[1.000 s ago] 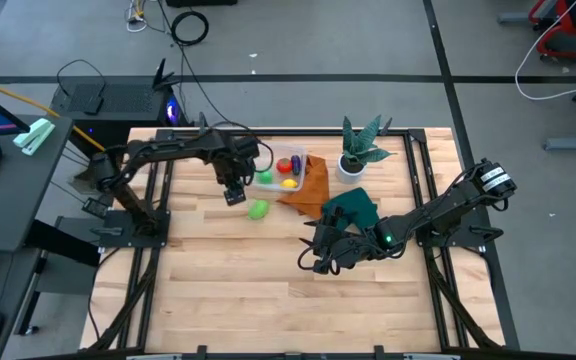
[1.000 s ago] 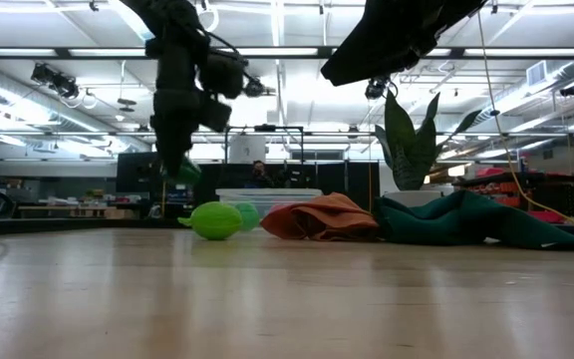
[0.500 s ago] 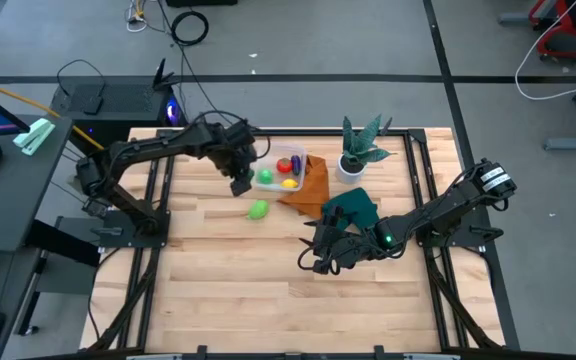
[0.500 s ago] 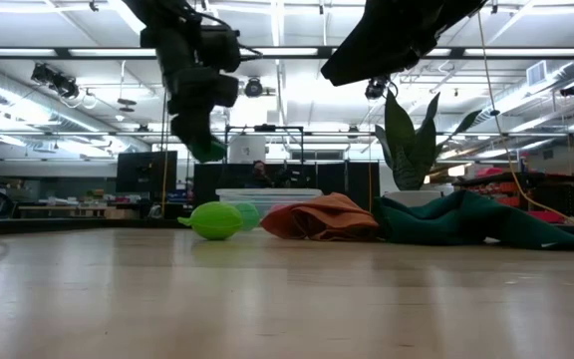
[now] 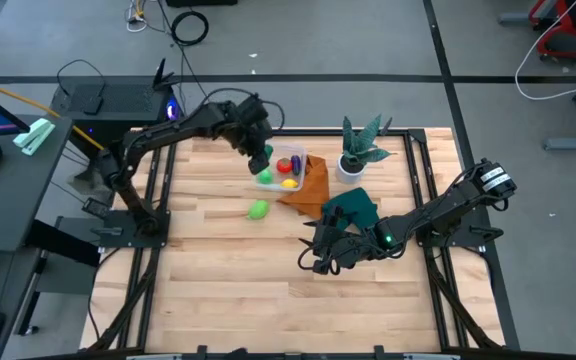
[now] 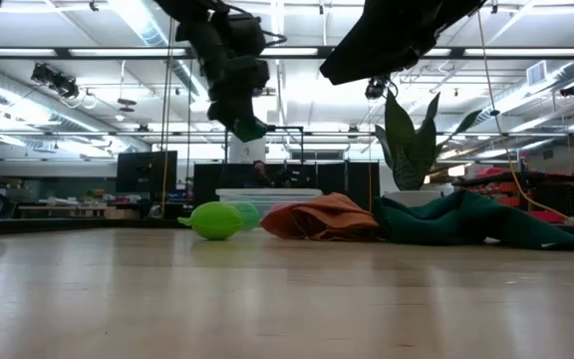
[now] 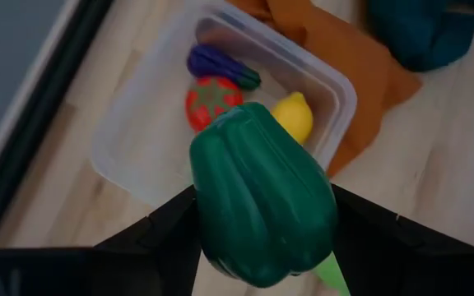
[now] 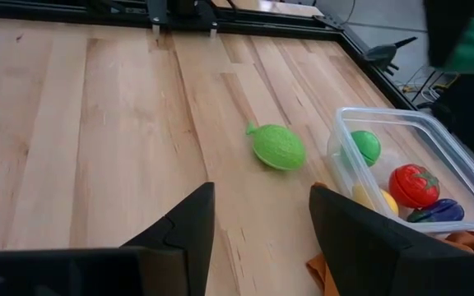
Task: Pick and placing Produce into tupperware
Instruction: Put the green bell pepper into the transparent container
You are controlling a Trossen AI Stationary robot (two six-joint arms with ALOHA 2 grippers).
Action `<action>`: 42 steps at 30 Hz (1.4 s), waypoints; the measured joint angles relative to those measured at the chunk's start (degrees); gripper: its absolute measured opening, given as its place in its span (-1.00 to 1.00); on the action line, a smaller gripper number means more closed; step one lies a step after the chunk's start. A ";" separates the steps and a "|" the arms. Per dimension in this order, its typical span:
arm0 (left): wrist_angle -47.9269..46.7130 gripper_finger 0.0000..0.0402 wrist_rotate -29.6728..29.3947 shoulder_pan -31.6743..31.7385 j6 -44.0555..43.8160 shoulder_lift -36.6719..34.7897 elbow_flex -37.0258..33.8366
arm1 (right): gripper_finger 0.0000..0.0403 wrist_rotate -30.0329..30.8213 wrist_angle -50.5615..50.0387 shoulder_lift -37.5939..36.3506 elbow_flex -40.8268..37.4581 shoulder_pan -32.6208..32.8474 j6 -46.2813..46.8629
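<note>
My left gripper [image 5: 259, 158] is shut on a dark green pepper [image 7: 262, 205] and holds it in the air over the clear tupperware [image 7: 346, 92]. In the tupperware lie a red tomato [image 7: 212, 100], a yellow lemon [image 7: 295, 117], a purple eggplant [image 7: 220, 66] and a small green ball [image 8: 365, 146]. A light green fruit [image 5: 258, 209] rests on the wooden table in front of the tupperware. My right gripper [image 5: 313, 256] hangs open above the table's near right part, with nothing between its fingers. My left gripper pinches the pepper's two opposite sides [image 7: 208, 222] between its two fingers [image 7: 167, 226]. The fingers come slanting down from the table's left. The pepper is lifted clear, hanging above the tupperware's far left part.
An orange cloth [image 5: 313, 186] lies under and beside the tupperware, with a dark green cloth [image 5: 355, 208] to its right. A potted plant [image 5: 354, 152] stands at the far right. Bare wood stretches across the table's near half.
My left gripper has risen and gone toward the table's far edge and to the right, from left of the light green fruit to over the tupperware, tipping less steeply down. The pepper has gone with it, clear of the table. The light green fruit has stayed put.
</note>
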 joint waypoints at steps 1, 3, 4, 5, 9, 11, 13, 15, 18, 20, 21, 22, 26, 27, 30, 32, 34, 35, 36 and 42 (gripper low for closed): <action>-0.84 0.16 -0.02 0.20 0.63 1.10 1.72 | -0.18 0.00 -0.01 0.00 0.00 0.00 0.00; -2.11 0.17 0.00 0.85 1.29 3.39 5.44 | -0.18 0.00 0.00 0.00 0.00 0.01 0.01; -3.18 0.18 -0.03 1.18 1.89 4.61 7.10 | -0.18 -0.02 -0.01 0.00 0.00 0.01 0.02; -4.00 0.19 0.02 1.42 2.25 5.83 8.78 | -0.18 -0.02 -0.01 0.00 0.00 0.01 0.02; -7.56 0.20 -0.05 2.58 3.37 10.35 13.92 | -0.18 0.22 -0.01 0.00 0.00 -0.25 -0.66; -9.28 0.18 -0.24 2.77 4.26 12.11 15.29 | -0.18 1.80 -0.05 0.00 0.00 -0.46 -1.62; -10.47 0.16 -0.30 2.77 5.22 13.19 15.43 | -0.18 4.80 -0.16 0.00 0.00 -0.83 -2.32; -10.77 0.16 -0.45 2.68 5.38 13.89 15.43 | -0.18 6.66 -0.33 0.00 0.00 -1.41 -3.09; -10.50 0.19 -0.70 2.66 6.51 14.15 15.40 | -0.18 9.14 -0.57 0.00 0.00 -2.18 -3.64; -9.07 0.20 -0.98 2.67 6.66 14.38 15.45 | -0.18 11.00 -0.86 0.00 0.00 -2.59 -3.67; -9.17 0.20 -1.08 2.68 6.57 14.51 15.45 | -0.18 12.13 -1.15 0.00 0.00 -2.75 -3.74; -9.55 0.20 -1.14 2.71 6.54 14.64 15.42 | -0.18 13.51 -1.29 0.00 0.00 -2.92 -4.06; -9.97 0.16 -1.13 2.77 6.64 15.64 15.40 | -0.18 15.30 -1.69 0.00 0.00 -3.93 -5.31; -9.74 0.16 -1.11 2.75 6.68 15.88 15.40 | -0.18 15.35 -1.80 0.00 0.00 -4.25 -5.44; -9.41 0.18 -1.09 2.73 6.68 16.30 15.40 | -0.18 16.94 -2.04 0.00 0.00 -4.85 -6.47; -8.87 0.19 -1.10 2.64 6.68 16.74 15.43 | -0.18 17.84 -2.25 0.00 0.02 -5.31 -6.66; -9.04 0.19 -1.09 2.64 6.70 17.42 15.36 | -0.18 17.84 -2.38 0.00 0.02 -5.73 -6.64; -8.65 0.19 -1.09 2.63 6.70 17.77 15.40 | -0.18 17.84 -2.44 0.00 0.00 -5.95 -6.65; -9.05 0.18 -1.09 2.62 6.72 18.12 15.40 | -0.18 17.84 -2.49 0.00 0.02 -6.01 -6.64; -8.86 0.18 -1.66 2.61 6.70 20.40 15.36 | -0.18 17.52 -2.70 0.00 0.02 -6.37 -6.14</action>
